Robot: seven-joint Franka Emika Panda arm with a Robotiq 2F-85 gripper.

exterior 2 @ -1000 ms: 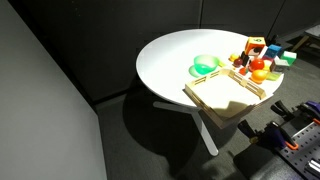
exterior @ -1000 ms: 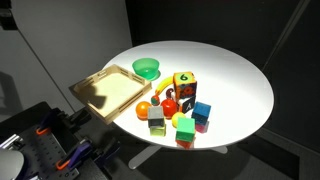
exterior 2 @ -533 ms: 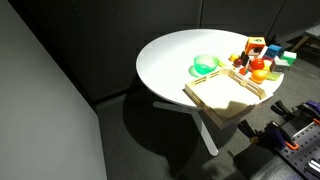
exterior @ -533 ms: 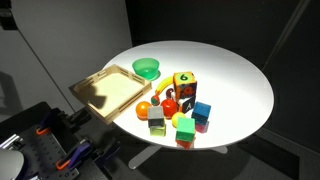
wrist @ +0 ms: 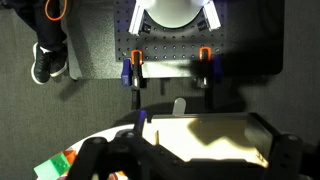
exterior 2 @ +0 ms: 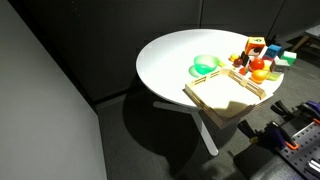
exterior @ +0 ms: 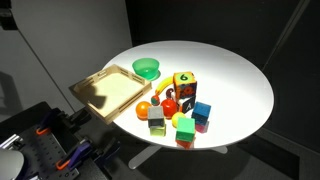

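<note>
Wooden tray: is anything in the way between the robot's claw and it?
Nothing visible is. In the wrist view the open gripper looks straight at the wooden tray, whose floor is bare. The green bowl and the toys sit beside the tray on the white table, not in between.

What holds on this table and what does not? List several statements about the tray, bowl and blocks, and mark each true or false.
The wooden tray is empty. True.
The green bowl sits inside the tray. False: it stands on the table beside it.
The table is square. False: it is round.
A block marked 6 stands among the coloured blocks. True.
The gripper clamps a block. False: it is open, holding nothing.
</note>
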